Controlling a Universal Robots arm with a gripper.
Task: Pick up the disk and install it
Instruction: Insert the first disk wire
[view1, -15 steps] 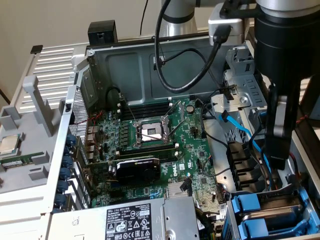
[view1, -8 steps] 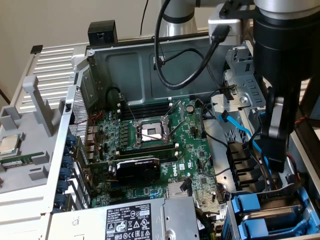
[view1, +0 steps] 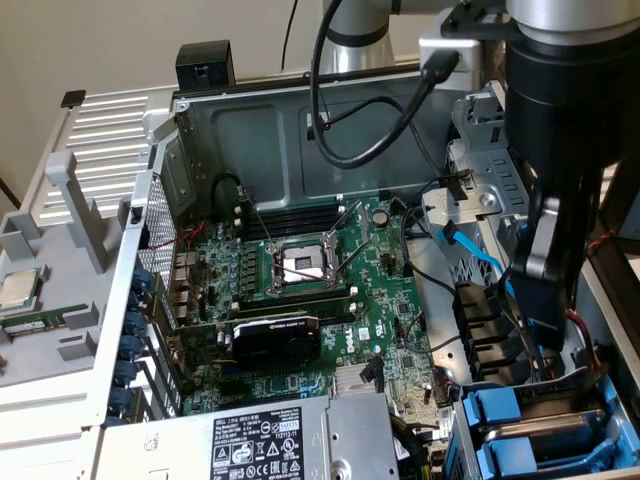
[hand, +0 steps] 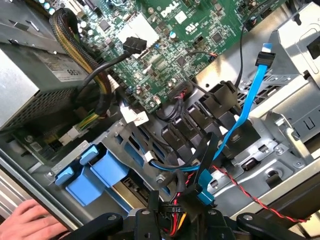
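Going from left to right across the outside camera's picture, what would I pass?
Small silver processor chip on the grey tray → processor socket on the green board → blue cable → the robot arm.

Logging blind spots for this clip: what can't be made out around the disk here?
- Disk: exterior view, cut off by the edge; label hidden between blue frames.
- Hand: wrist view, cut off by the edge.
- Drive cage: exterior view, partly behind the arm.
- Power-supply label: print too small.

a person's hand (hand: 27, 221), seemingly resting, is cut off.
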